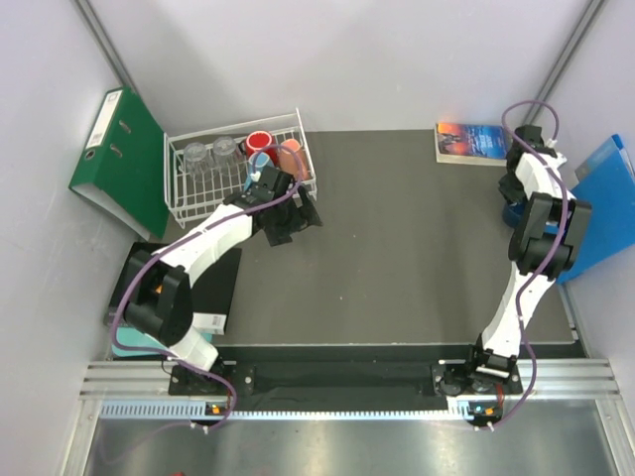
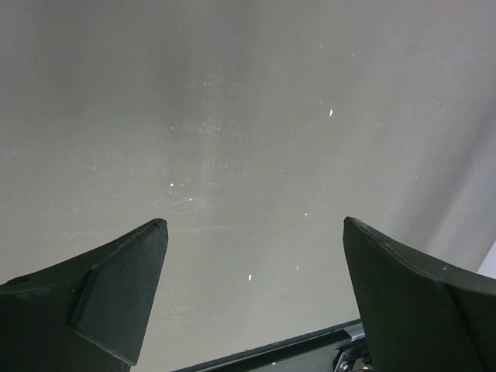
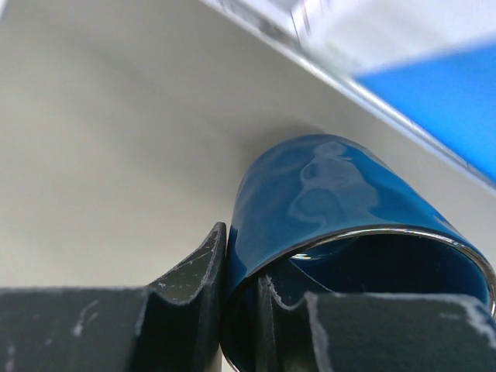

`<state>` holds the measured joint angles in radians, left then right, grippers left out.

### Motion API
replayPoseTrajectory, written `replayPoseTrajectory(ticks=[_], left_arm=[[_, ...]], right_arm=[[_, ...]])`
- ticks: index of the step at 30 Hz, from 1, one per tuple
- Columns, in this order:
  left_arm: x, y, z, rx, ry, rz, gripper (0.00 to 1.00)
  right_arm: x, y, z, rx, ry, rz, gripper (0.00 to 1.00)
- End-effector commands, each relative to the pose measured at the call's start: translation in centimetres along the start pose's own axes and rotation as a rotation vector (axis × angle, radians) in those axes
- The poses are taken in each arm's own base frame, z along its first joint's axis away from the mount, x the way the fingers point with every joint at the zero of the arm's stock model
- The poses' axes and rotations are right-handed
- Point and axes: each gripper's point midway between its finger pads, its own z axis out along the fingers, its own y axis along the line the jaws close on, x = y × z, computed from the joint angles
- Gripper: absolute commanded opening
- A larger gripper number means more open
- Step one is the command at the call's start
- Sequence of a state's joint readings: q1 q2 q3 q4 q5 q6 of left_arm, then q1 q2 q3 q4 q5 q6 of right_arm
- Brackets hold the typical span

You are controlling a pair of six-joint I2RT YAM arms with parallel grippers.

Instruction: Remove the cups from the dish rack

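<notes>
Clamped over one wall of the glossy dark blue ceramic mug point(image 3: 325, 201), one finger inside, one outside: right gripper point(image 3: 242, 267). Tilted, low at the far right of the dark table point(image 1: 397, 248), well apart from the white wire dish rack point(image 1: 174, 159) with other cups point(image 1: 259, 142) inside. Could tip or roll on release, given that tilt. Right arm reared up, wrist folded down; left gripper point(image 2: 254, 223) beside the rack, spread wide, empty.

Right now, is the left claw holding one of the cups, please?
No, the left claw is wide open, with only bare table showing in the gap.
</notes>
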<state>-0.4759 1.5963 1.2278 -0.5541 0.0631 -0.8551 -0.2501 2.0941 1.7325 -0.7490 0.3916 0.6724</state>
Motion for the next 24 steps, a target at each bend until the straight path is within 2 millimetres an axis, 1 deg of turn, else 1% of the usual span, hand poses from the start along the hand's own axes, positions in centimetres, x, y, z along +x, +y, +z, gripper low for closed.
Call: replayPoseTrajectory(ticks=[1, 3, 8, 11, 12, 14, 15, 17, 18, 20, 21, 23, 24], left_arm=[[-1.0, -1.0, -0.6, 0.016, -0.02, 0.035, 0.99], [-1.1, -1.0, -0.4, 0.012, -0.02, 0.029, 0.99], [-0.8, -1.2, 0.1, 0.019, 0.005, 0.012, 0.98], [-0.7, -1.2, 0.4, 0.017, 0.009, 0.002, 0.97], [-0.6, -1.2, 0.5, 0.016, 0.011, 0.002, 0.97], [-0.6, -1.2, 0.6, 0.017, 0.013, -0.007, 0.98], [-0.5, -1.3, 0.6, 0.021, 0.018, -0.009, 0.97], [-0.4, -1.3, 0.7, 0.023, 0.024, -0.013, 0.97], [-0.4, -1.4, 0.7, 0.027, 0.024, -0.013, 0.97], [-0.2, -1.4, 0.6, 0.028, 0.025, -0.012, 0.97], [-0.6, -1.6, 0.4, 0.04, 0.009, -0.012, 0.96], [-0.5, -1.5, 0.2, 0.055, -0.005, -0.001, 0.96], [-0.7, -1.8, -0.4, 0.072, -0.024, 0.004, 0.96]], right_arm=[[-4.8, 1.5, -0.6, -0.063, -0.079, 0.047, 0.0], [-5.0, 1.8, -0.1, -0.067, -0.072, 0.051, 0.0], [-4.0, 1.7, 1.1, -0.053, -0.039, 0.041, 0.0], [-3.3, 1.8, 1.7, -0.052, -0.021, 0.031, 0.11], [-3.3, 1.8, 1.7, -0.055, -0.018, 0.031, 0.16], [-3.1, 2.0, 1.7, -0.066, -0.01, 0.032, 0.24], [-3.2, 2.1, 1.6, -0.073, -0.01, 0.032, 0.32], [-3.2, 2.3, 1.5, -0.08, -0.01, 0.034, 0.39], [-3.5, 2.4, 1.1, -0.088, -0.017, 0.037, 0.45], [-4.1, 2.2, 0.6, -0.088, -0.036, 0.034, 0.47], [-4.9, 2.2, -0.2, -0.09, -0.061, 0.036, 0.48], [-5.9, 2.4, -1.0, -0.107, -0.085, 0.049, 0.49], [-6.4, 2.8, -1.8, -0.135, -0.092, 0.063, 0.5]])
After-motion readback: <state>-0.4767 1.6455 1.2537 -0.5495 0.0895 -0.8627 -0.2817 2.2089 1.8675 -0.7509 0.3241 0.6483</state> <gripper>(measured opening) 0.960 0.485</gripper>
